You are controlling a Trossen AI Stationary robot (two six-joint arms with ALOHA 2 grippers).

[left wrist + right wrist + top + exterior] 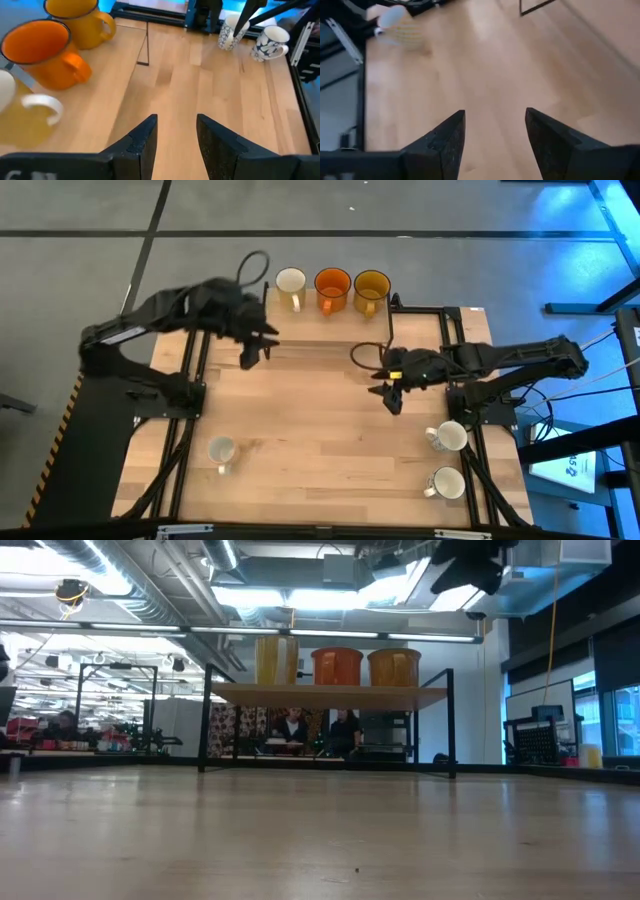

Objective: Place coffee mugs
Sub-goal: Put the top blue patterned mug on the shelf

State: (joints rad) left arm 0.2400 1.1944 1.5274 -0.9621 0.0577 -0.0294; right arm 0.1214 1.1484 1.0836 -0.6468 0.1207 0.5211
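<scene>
Three mugs stand in a row on a raised shelf at the table's far edge: a cream one (290,284), an orange one (332,286) and an amber-yellow one (371,286); they also show in the low view (337,666). A white mug (221,451) stands near left, two white mugs (449,436) (447,482) near right. My left gripper (251,356) hangs open and empty just in front of the shelf; the orange mug (42,52) shows in its wrist view. My right gripper (393,398) hangs open and empty over the table's right middle.
Black frame rails run along the table's left (185,430) and right (480,450) sides. The shelf rests on black posts (205,720). Bare wood (320,430) lies between the two grippers. People sit in the room beyond the table (290,730).
</scene>
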